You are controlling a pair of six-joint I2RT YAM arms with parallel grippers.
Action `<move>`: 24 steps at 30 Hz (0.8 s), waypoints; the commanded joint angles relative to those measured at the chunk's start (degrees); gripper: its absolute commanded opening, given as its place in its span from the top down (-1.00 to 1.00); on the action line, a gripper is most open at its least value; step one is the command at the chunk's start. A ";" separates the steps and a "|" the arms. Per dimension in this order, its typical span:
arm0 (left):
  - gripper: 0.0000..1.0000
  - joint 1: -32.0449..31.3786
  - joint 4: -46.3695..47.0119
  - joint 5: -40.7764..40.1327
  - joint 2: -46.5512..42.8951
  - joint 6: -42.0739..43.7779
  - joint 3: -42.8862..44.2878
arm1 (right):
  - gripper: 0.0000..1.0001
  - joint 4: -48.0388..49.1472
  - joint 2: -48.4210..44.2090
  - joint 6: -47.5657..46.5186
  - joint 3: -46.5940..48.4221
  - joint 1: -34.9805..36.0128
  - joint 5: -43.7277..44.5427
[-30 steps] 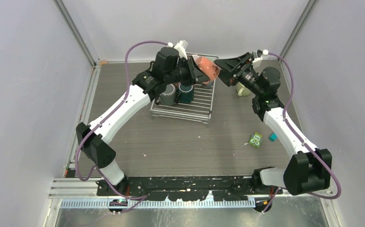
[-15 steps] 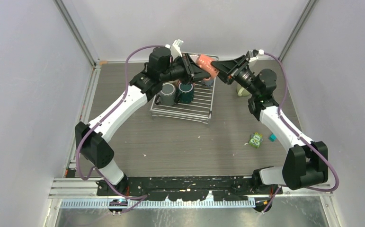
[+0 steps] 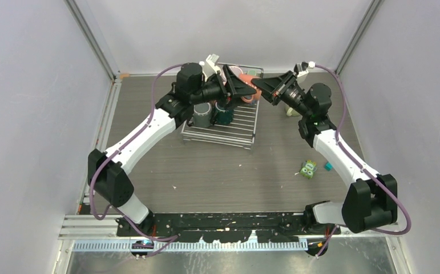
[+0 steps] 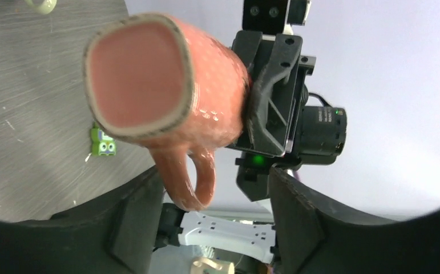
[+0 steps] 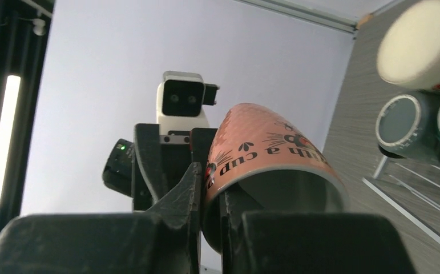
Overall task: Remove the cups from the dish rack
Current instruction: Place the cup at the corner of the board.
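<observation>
gripping the salmon mug (image 4: 166,80) by its wall is the right tool (image 5: 210,197); left tool (image 4: 214,177) released.

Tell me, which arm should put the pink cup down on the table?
Right. The right gripper pinches the pink cup by its rim, one finger inside. The left gripper is spread open on either side of the handle, so it likely cannot carry it.
</observation>
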 commanded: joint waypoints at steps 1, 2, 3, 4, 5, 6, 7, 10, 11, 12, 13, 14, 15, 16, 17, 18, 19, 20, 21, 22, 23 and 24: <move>-0.50 -0.24 3.72 1.61 -5.04 2.25 -2.91 | 0.99 -7.52 -4.59 -7.35 4.49 0.29 3.00; -0.57 -0.20 2.76 1.56 -5.68 3.01 -3.83 | 0.99 -9.93 -5.02 -9.29 5.32 0.28 3.58; -0.64 -0.22 1.65 1.35 -6.33 3.95 -4.48 | 0.99 -12.92 -5.44 -11.18 6.36 0.30 4.15; -0.69 -0.25 -0.11 1.02 -7.08 5.29 -5.12 | 0.99 -17.40 -5.82 -13.71 8.01 0.30 5.21; -0.76 -0.23 -1.94 0.57 -7.82 6.75 -5.44 | 0.99 -22.34 -5.98 -16.62 9.89 0.30 6.45; -0.83 -0.26 -3.91 0.19 -8.59 8.27 -5.64 | 0.99 -27.77 -5.88 -19.52 12.20 0.25 7.59; -0.88 -0.21 -6.16 -0.31 -9.69 9.94 -5.72 | 0.99 -34.77 -5.52 -22.38 14.35 0.29 8.94; -0.99 -0.24 -13.24 -2.73 -12.10 15.58 -5.40 | 0.99 -50.63 -3.78 -30.90 22.34 0.25 15.15; -0.99 -0.25 -15.81 -3.56 -12.79 17.63 -5.08 | 0.99 -54.49 -3.08 -33.29 24.39 0.19 17.52; -0.99 -0.24 -18.23 -4.18 -13.47 19.57 -4.76 | 0.99 -58.65 -2.03 -35.46 26.45 0.10 20.08; -0.99 -0.24 -20.30 -4.84 -14.15 21.24 -4.49 | 0.99 -62.18 -1.08 -37.33 28.32 -0.13 22.29; -0.99 -0.18 -22.40 -5.42 -14.83 23.50 -4.30 | 0.99 -65.37 -0.07 -38.91 30.06 -0.45 24.56; -0.99 -0.24 -24.07 -6.08 -15.68 24.99 -4.35 | 0.99 -68.01 0.61 -40.18 31.31 -0.95 26.72; -0.99 -0.18 -25.41 -6.57 -16.45 26.16 -4.53 | 0.99 -70.18 1.39 -41.26 32.33 -1.58 28.59; -0.99 -0.18 -26.74 -7.10 -17.26 27.36 -4.68 | 0.99 -72.23 2.09 -42.30 33.32 -2.42 30.83; -0.99 -0.18 -28.08 -7.20 -17.91 28.48 -4.77 | 0.99 -73.88 2.82 -43.57 34.19 -3.17 32.31; -0.99 -0.20 -29.26 -7.15 -18.46 29.47 -4.75 | 0.99 -75.51 3.71 -44.41 35.17 -4.16 33.41; -0.99 -0.18 -30.34 -7.13 -19.07 30.55 -4.79 | 0.99 -76.67 4.53 -45.25 35.96 -5.34 33.99; -0.99 -0.18 -31.01 -7.16 -19.56 31.39 -5.09 | 0.99 -77.72 5.51 -45.97 36.74 -6.64 34.25; -0.99 -0.23 -31.48 -7.41 -20.39 32.17 -5.55 | 0.99 -78.70 6.45 -46.72 37.47 -7.92 34.30; -0.99 -0.19 -31.93 -7.60 -20.96 32.83 -5.96 | 0.99 -79.51 7.48 -47.44 38.10 -9.10 36.27; -0.99 -0.19 -32.41 -7.74 -21.27 33.52 -6.28 | 0.99 -80.19 8.57 -48.42 38.69 -10.14 37.08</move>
